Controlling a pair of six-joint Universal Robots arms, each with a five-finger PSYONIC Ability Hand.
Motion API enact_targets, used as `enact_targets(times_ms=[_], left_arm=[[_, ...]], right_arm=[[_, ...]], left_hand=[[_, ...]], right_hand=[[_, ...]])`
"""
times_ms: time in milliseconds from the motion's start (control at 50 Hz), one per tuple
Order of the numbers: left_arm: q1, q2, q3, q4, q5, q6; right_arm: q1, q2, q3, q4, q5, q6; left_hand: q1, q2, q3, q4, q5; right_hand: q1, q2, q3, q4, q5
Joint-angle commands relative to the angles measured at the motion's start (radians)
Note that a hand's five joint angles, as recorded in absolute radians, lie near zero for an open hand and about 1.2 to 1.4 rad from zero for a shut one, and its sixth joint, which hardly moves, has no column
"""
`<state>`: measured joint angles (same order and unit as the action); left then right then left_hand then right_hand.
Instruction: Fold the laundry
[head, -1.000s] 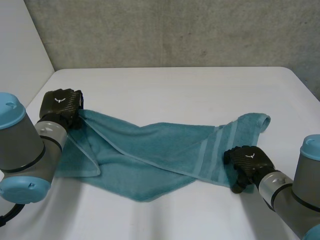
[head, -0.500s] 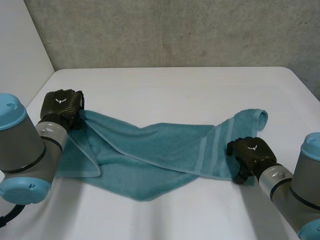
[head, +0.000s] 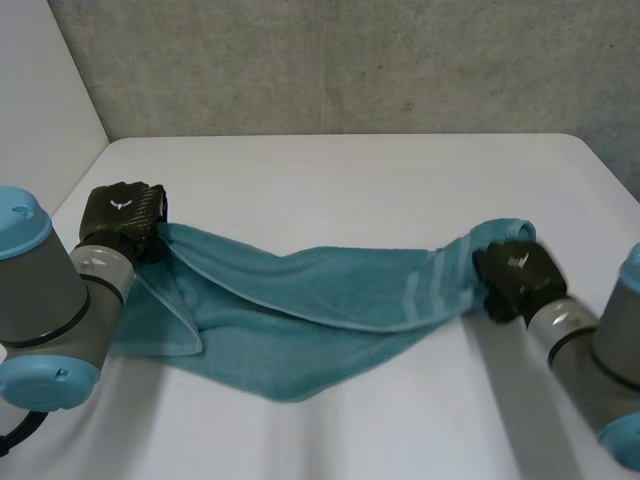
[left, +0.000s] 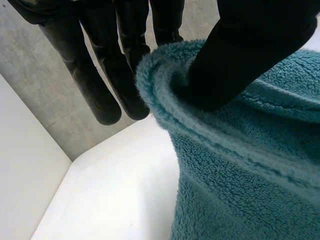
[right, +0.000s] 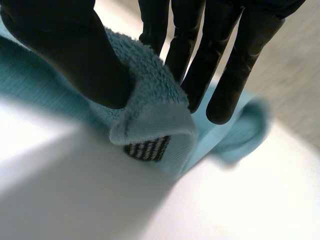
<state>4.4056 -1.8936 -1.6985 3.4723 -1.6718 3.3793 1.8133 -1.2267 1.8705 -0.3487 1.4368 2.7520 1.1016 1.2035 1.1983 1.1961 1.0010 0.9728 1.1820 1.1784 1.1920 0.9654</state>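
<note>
Seen from the head view, the backs of both hands cover their own fingers. The left arm's grey joint (head: 60, 300) overlaps the end of the teal towel (head: 300, 300) at 8 o'clock, and the right arm (head: 590, 350) is cut off at the view's edge. In the left wrist view some fingers pass behind the towel's rim, so their tips are hidden. In the right wrist view the far stretch of towel is blurred.

The left hand (head: 122, 215) sits at 9 o'clock above the white table (head: 350, 180), back upward. Its thumb (left: 250, 55) presses into the towel's thick hemmed edge with straight fingers (left: 95, 85) on the other side, so this hand is clamped on that edge.

The right hand (head: 518, 278) is at 3 o'clock, back upward and turned toward the table's middle. Its thumb (right: 75, 55) lies over a folded corner of the towel with straight fingers (right: 235, 60) behind it, pinching the corner. A small striped label (right: 147, 148) sits on the fold just beneath the thumb.

The towel runs from 9 to 3 o'clock between the hands, bunched lengthwise. Its middle sags onto the table toward 6 o'clock. Pale stripes (head: 430, 290) cross it near the right hand, and a rolled end (head: 505, 228) pokes past that hand toward 2 o'clock. A concrete wall (head: 350, 60) stands at 12 o'clock.
</note>
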Motion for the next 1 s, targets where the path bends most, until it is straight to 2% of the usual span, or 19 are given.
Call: enact_targets(times_ms=[20, 40, 120, 180, 240, 340, 440, 580, 680, 700, 720, 740, 760, 780, 860, 900, 920, 960, 1000], left_arm=[[0.006, 0.045, 0.011, -0.094, 0.001, 0.009], [0.014, 0.068, 0.016, -0.135, 0.003, 0.009], [0.037, 0.114, 0.019, -0.249, 0.006, 0.009], [0.041, 0.128, 0.017, -0.285, 0.006, 0.011], [0.043, 0.139, 0.005, -0.355, 0.006, 0.02], [0.046, 0.123, -0.018, -0.4, 0.006, 0.083], [0.049, 0.03, -0.012, -0.389, 0.003, 0.167], [0.057, -0.117, 0.196, -0.291, 0.004, 0.224], [0.049, -0.133, 0.423, -0.173, 0.006, 0.227], [0.049, -0.133, 0.424, -0.173, 0.006, 0.227], [0.051, -0.13, 0.5, -0.107, 0.007, 0.23], [0.051, -0.122, 0.563, -0.034, 0.009, 0.232], [0.051, -0.122, 0.563, -0.033, 0.009, 0.232], [0.048, -0.111, 0.613, 0.046, 0.013, 0.235], [0.051, -0.029, 0.649, 0.246, 0.049, 0.233], [0.051, -0.004, 0.629, 0.27, 0.067, 0.233], [0.051, -0.004, 0.629, 0.271, 0.067, 0.233], [0.058, 0.013, 0.599, 0.246, 0.076, 0.233], [0.063, 0.04, 0.527, 0.164, 0.083, 0.233]], right_arm=[[-0.038, -0.371, -0.126, 0.245, 0.004, -0.061], [-0.038, -0.372, -0.126, 0.246, 0.004, -0.061], [-0.104, -0.375, -0.253, 0.509, -0.036, -0.144], [-0.13, -0.35, -0.298, 0.612, -0.059, -0.195], [-0.132, -0.329, -0.309, 0.649, -0.059, -0.233], [-0.132, -0.194, -0.32, 0.778, -0.046, -0.446], [-0.126, -0.062, -0.35, 0.784, 0.003, -0.47], [-0.068, 0.11, -0.564, 0.688, 0.097, -0.413], [-0.015, 0.164, -0.87, 0.562, 0.172, -0.322], [-0.009, 0.173, -0.99, 0.515, 0.192, -0.293], [-0.008, 0.177, -1.11, 0.455, 0.209, -0.26], [-0.008, 0.177, -1.111, 0.455, 0.209, -0.259], [-0.006, 0.174, -1.207, 0.386, 0.22, -0.226], [-0.005, 0.174, -1.273, 0.314, 0.226, -0.197], [-0.009, 0.147, -1.272, 0.189, 0.238, -0.149], [0.0, 0.084, -1.199, 0.151, 0.231, -0.146], [0.0, 0.084, -1.199, 0.151, 0.231, -0.146], [0.0, 0.024, -1.046, 0.152, 0.212, -0.144], [-0.002, 0.0, -0.959, 0.149, 0.202, -0.141]], left_hand=[[0.295, 0.193, 0.198, 0.2, 0.221], [0.295, 0.193, 0.198, 0.2, 0.221], [0.295, 0.193, 0.198, 0.2, 0.221], [0.295, 0.193, 0.198, 0.2, 0.221], [0.295, 0.193, 0.198, 0.2, 0.221], [0.295, 0.193, 0.198, 0.2, 0.221], [0.295, 0.193, 0.198, 0.2, 0.221], [0.295, 0.193, 0.198, 0.2, 0.221], [0.295, 0.193, 0.198, 0.2, 0.221], [0.295, 0.193, 0.198, 0.2, 0.221], [0.295, 0.193, 0.198, 0.2, 0.221], [0.295, 0.193, 0.198, 0.2, 0.221], [0.295, 0.193, 0.198, 0.2, 0.221], [0.295, 0.193, 0.198, 0.2, 0.221], [0.295, 0.193, 0.198, 0.2, 0.221], [0.295, 0.193, 0.198, 0.2, 0.221], [0.295, 0.193, 0.198, 0.2, 0.221], [0.295, 0.193, 0.198, 0.2, 0.221], [0.295, 0.193, 0.198, 0.2, 0.221]], right_hand=[[0.423, 0.214, 0.218, 0.204, 0.256], [0.423, 0.214, 0.218, 0.204, 0.256], [0.423, 0.214, 0.218, 0.204, 0.256], [0.423, 0.214, 0.218, 0.204, 0.256], [0.423, 0.214, 0.218, 0.204, 0.256], [0.423, 0.214, 0.218, 0.204, 0.256], [0.423, 0.214, 0.218, 0.204, 0.256], [0.423, 0.214, 0.218, 0.204, 0.256], [0.423, 0.214, 0.218, 0.204, 0.256], [0.423, 0.214, 0.218, 0.204, 0.256], [0.423, 0.214, 0.218, 0.204, 0.256], [0.423, 0.214, 0.218, 0.204, 0.256], [0.423, 0.214, 0.218, 0.204, 0.256], [0.423, 0.214, 0.218, 0.204, 0.256], [0.423, 0.214, 0.218, 0.204, 0.256], [0.423, 0.214, 0.218, 0.204, 0.256], [0.423, 0.214, 0.218, 0.204, 0.256], [0.423, 0.214, 0.218, 0.204, 0.256], [0.423, 0.214, 0.218, 0.204, 0.256]])
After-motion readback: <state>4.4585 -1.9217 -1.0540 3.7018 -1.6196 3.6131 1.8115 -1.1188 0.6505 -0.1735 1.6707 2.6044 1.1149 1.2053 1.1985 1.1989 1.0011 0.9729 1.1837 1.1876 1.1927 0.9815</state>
